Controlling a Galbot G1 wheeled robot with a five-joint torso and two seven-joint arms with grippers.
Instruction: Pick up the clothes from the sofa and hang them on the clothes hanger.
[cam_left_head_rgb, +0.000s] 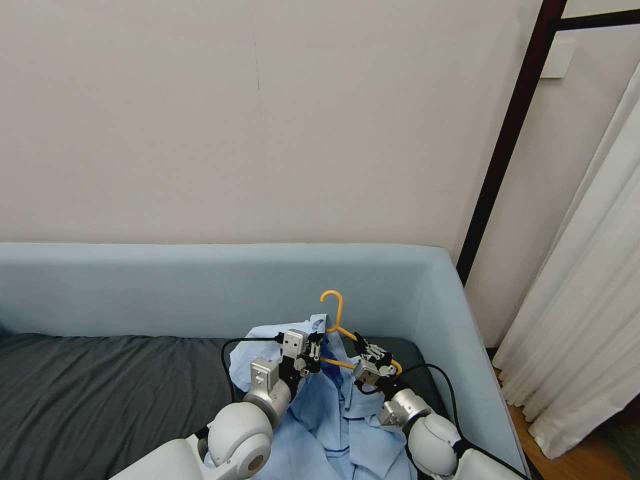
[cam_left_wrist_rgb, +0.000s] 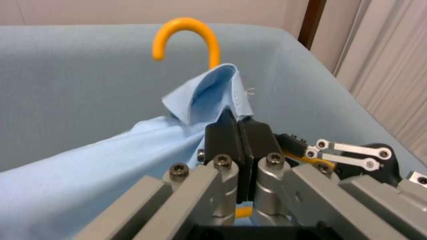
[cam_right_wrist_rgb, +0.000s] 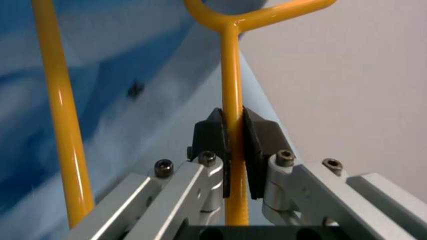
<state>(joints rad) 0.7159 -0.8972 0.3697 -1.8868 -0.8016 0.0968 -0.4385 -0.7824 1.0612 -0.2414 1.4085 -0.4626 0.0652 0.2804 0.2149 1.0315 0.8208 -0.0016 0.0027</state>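
A light blue shirt (cam_left_head_rgb: 340, 420) lies bunched on the sofa's dark seat, with a yellow hanger (cam_left_head_rgb: 336, 318) only partly inside it and the hook standing up above the collar. My left gripper (cam_left_head_rgb: 310, 352) is shut on the shirt's collar (cam_left_wrist_rgb: 217, 95), its black pads (cam_left_wrist_rgb: 223, 142) pinching the fabric just below the hook (cam_left_wrist_rgb: 187, 35). My right gripper (cam_left_head_rgb: 366, 362) is shut on the hanger's yellow bar (cam_right_wrist_rgb: 232, 115), pads (cam_right_wrist_rgb: 212, 137) clamped on both sides of it. Part of the hanger is hidden under the cloth.
The sofa's pale blue backrest (cam_left_head_rgb: 200, 285) and right armrest (cam_left_head_rgb: 455, 340) wall in the seat. A dark rack pole (cam_left_head_rgb: 505, 140) rises at the right against the wall, with a white curtain (cam_left_head_rgb: 590, 320) beside it. Dark cushion (cam_left_head_rgb: 90, 400) stretches off left.
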